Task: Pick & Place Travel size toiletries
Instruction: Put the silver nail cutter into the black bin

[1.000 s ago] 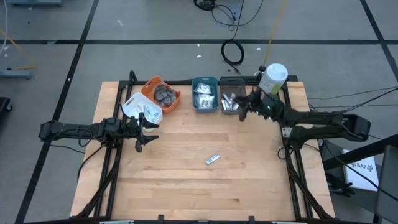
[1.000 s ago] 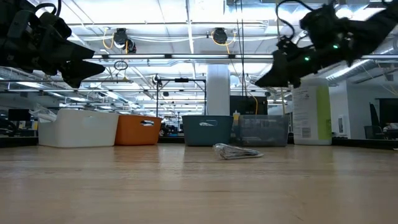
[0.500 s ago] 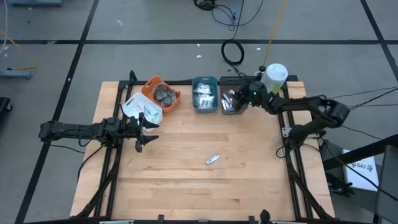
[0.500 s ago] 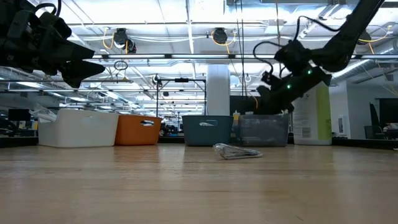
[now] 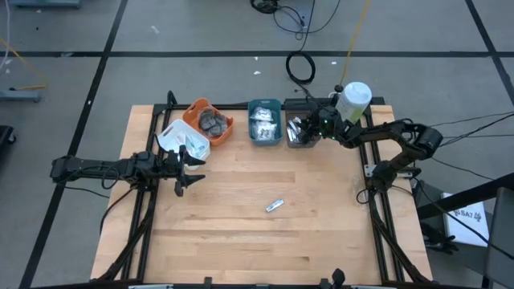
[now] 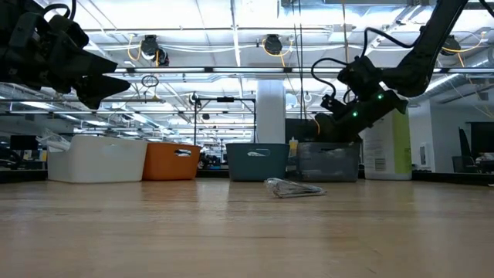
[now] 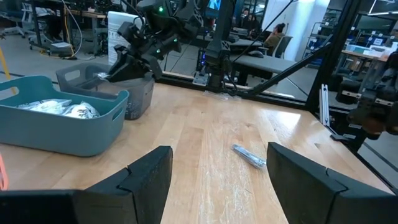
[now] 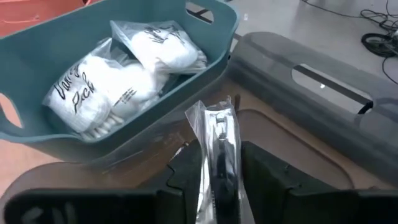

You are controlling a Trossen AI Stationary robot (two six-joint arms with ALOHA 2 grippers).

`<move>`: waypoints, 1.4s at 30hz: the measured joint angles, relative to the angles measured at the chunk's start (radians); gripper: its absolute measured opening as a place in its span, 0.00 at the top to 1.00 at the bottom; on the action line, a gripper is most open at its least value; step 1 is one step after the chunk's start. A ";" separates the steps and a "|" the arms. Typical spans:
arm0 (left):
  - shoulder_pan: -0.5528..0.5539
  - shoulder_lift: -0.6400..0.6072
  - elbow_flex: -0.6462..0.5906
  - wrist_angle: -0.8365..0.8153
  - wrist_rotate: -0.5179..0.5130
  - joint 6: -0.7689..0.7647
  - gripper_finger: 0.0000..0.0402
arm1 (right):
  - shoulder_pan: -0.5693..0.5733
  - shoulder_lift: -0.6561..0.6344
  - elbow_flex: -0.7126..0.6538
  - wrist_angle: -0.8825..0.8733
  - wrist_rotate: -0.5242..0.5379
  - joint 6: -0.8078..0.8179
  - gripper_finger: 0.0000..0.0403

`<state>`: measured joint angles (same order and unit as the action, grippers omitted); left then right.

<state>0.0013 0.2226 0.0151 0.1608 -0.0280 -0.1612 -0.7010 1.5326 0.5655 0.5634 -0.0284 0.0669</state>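
My right gripper [image 5: 310,128] hangs at the far edge over the dark grey bin [image 5: 299,133], part open around a silver tube in clear wrap [image 8: 217,149]. The grey bin's rim [image 8: 323,93] and the teal bin [image 8: 124,81] with white packets lie just ahead of the fingers. Another silver wrapped tube [image 5: 275,205] lies flat on the bare wood at mid-table, also seen in the low view [image 6: 293,188]. My left gripper [image 5: 183,172] waits open at the table's left, level, nothing between its fingers [image 7: 217,180]. My right gripper has the wrapped silver tube [image 8: 219,163] between its two fingers, which lie along its length. Its free end [image 8: 214,115] sticks out ahead of the fingertips. The fingers slant down from the table's right side. The tube is clear of the table, above the grey bin.
An orange bin [image 5: 209,120] with dark discs and a white bin [image 5: 183,140] stand at the far left. A big white-and-green bottle [image 5: 352,100] stands just behind my right arm. The wood around the loose tube is bare.
My right gripper has gone down and toward the table's far edge, from high above the table to just over the grey bin's rim, tipping further downward, and its fingers have opened a little around the wrapped tube.
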 joint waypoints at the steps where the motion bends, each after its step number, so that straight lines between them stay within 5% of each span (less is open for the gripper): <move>1: 0.000 0.000 0.000 0.000 0.000 0.000 0.36 | 0.000 0.000 0.000 0.003 0.000 0.000 0.74; 13: 0.000 0.000 0.000 0.000 0.000 0.000 0.36 | 0.007 -0.002 0.000 0.056 -0.018 0.004 0.58; 21: 0.000 0.000 0.000 0.000 0.000 0.000 0.36 | 0.111 -0.089 0.000 0.192 -0.256 0.005 0.57; 29: 0.000 0.000 0.000 0.000 0.000 0.000 0.36 | 0.394 -0.132 0.000 0.171 -0.472 0.003 0.60; 35: 0.000 0.000 0.000 0.000 0.000 0.000 0.36 | 0.657 -0.087 -0.004 0.082 -0.377 -0.008 0.60; 42: 0.000 0.000 0.000 -0.001 0.000 0.000 0.36 | 0.875 0.040 -0.005 0.112 -0.119 -0.038 0.60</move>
<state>0.0013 0.2226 0.0151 0.1601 -0.0280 -0.1612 0.1738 1.5725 0.5603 0.6755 -0.1477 0.0285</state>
